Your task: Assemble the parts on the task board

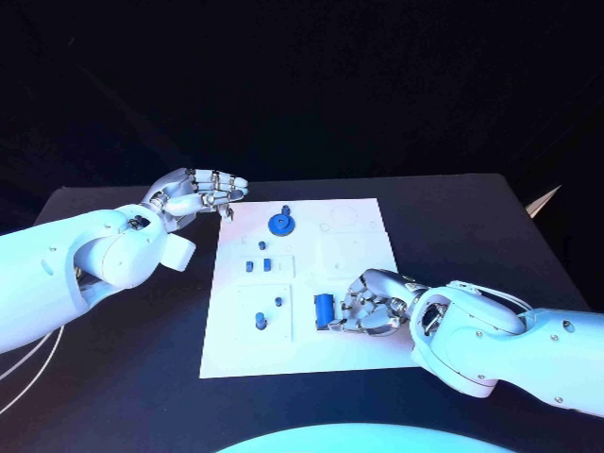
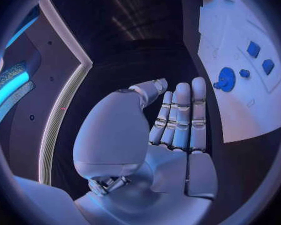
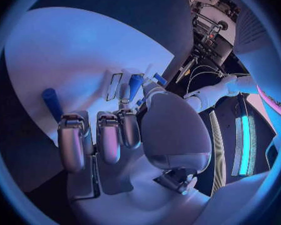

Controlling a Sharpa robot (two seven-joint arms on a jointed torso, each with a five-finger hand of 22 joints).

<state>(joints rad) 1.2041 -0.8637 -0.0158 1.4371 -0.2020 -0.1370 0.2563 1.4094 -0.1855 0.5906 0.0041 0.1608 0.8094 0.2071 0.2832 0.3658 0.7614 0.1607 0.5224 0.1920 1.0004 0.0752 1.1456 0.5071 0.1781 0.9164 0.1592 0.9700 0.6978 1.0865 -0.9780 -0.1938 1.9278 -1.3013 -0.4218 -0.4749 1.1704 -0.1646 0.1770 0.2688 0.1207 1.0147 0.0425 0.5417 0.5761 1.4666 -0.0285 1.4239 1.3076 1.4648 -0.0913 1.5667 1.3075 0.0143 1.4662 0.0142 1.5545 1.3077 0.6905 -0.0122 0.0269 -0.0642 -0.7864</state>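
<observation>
Right wrist view. The right hand (image 3: 125, 135) rises from the lower centre, fingers (image 3: 72, 145) curled over the white task board (image 3: 72, 50), which spans the upper left. A blue cylindrical part (image 3: 52, 104) lies at centre left, just beside the fingertips; a second blue part (image 3: 135, 85) lies near the centre.

A robotics lab: black-draped table (image 1: 111, 377), white task board (image 1: 343, 245), cabled equipment rack (image 3: 210, 22)

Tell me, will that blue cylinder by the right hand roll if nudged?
Probably not. The blue cylinder lies on its side in a dark recess in the white task board, which should keep a sideways push from the right hand from rolling it. It looks small, rigid and likely light.
</observation>
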